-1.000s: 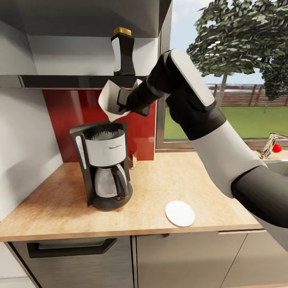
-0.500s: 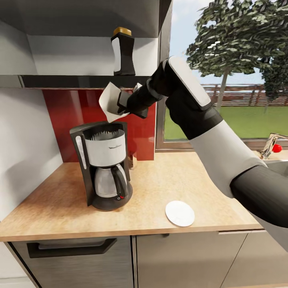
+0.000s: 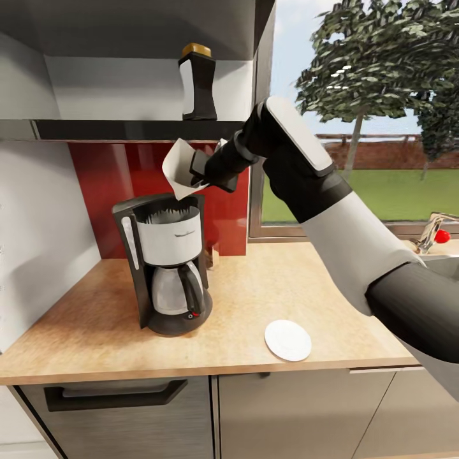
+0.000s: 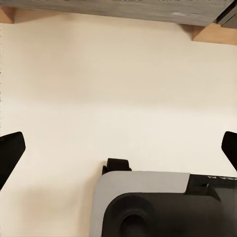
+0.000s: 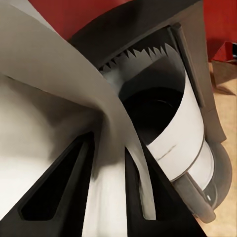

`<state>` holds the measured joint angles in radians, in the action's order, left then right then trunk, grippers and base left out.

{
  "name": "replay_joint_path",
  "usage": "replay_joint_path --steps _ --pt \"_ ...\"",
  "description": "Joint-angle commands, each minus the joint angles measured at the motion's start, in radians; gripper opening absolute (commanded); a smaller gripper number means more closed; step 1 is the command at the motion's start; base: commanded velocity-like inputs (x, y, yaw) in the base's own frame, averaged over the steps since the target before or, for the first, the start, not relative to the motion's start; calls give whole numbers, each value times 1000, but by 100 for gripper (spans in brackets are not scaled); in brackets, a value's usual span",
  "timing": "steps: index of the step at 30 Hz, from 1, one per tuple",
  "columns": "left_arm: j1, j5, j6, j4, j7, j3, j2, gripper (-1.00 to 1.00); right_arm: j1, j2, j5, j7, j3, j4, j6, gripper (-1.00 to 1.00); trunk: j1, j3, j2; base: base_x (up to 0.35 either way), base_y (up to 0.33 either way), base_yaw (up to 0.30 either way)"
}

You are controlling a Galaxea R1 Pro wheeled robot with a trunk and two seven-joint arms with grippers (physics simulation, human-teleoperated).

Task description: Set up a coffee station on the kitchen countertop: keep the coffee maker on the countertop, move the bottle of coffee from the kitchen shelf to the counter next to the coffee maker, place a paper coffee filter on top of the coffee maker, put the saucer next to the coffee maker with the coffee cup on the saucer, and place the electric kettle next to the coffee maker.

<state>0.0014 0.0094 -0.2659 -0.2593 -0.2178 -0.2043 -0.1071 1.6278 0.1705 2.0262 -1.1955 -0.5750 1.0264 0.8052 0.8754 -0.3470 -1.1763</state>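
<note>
The paper coffee filter (image 3: 180,168) is clamped in the right hand (image 3: 199,171), at twelve o'clock above the coffee maker (image 3: 167,264) on the countertop (image 3: 268,293). It should be lowered, apparently point-first, into the open basket before release.

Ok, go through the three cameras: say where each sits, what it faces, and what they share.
Head view: looks forward and down at the kitchen countertop, coffee maker and saucer; the right arm holds the paper coffee filter.
Left wrist view: looks along the left gripper at a pale surface.
Right wrist view: looks past the filter into the coffee maker's open top.
Head and right wrist views share both.
</note>
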Motion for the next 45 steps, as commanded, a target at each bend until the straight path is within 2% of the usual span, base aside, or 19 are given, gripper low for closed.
replay_joint_path --steps 1,26,33,45 --pt "0 1 1 -1 -9 -7 0 100 1 0 6 -9 0 -1 5 -100 0 -1 -1 0 84 0" --pt "0 1 1 -1 -9 -7 0 100 0 1 4 -9 1 -19 3 -100 0 -1 -1 16 70 0" --pt "0 1 1 -1 -9 -7 0 100 0 1 5 -9 0 -63 3 -100 0 -1 -1 14 22 0" --pt "0 1 1 -1 -8 -7 1 100 0 1 5 -9 1 -76 3 -100 4 -4 -8 1 1 0"
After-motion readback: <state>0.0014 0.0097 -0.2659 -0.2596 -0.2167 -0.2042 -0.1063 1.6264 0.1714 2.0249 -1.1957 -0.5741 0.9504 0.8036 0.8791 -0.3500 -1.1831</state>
